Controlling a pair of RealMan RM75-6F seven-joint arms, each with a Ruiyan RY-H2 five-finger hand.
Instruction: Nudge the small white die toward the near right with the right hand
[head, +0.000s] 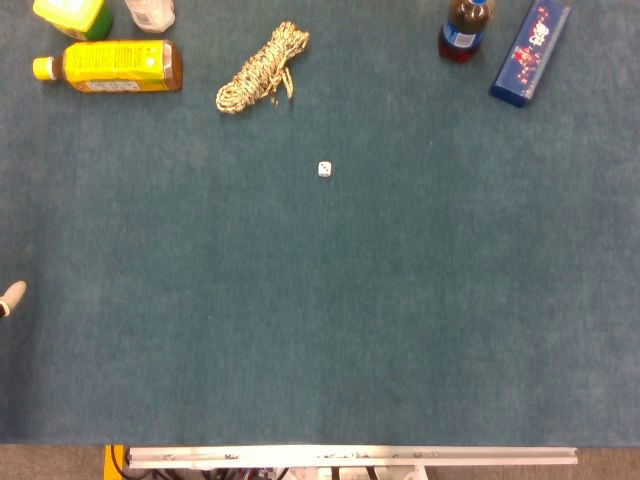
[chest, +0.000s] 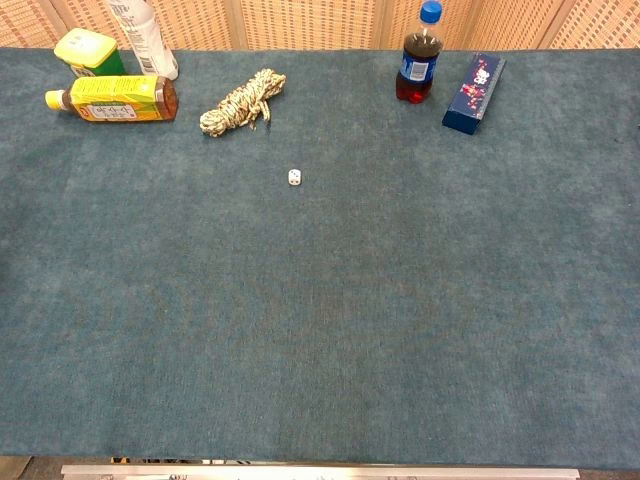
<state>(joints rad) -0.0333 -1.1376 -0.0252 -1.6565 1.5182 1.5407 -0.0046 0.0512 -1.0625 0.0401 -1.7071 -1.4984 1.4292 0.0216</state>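
Note:
The small white die (head: 325, 169) lies alone on the teal cloth, a little beyond the table's middle; the chest view shows the die (chest: 294, 177) in the same spot. Only a pale tip of my left hand (head: 11, 297) pokes in at the left edge of the head view, far from the die and too little of it to tell how its fingers lie. Neither view shows my right hand.
Along the far edge stand a coiled rope (head: 262, 69), a lying yellow-labelled bottle (head: 112, 66), a yellow-green tub (head: 72, 17), a clear bottle (chest: 143, 38), a dark soda bottle (head: 464, 30) and a blue box (head: 530, 53). The table's metal front rail (head: 350, 456) runs along the near side.

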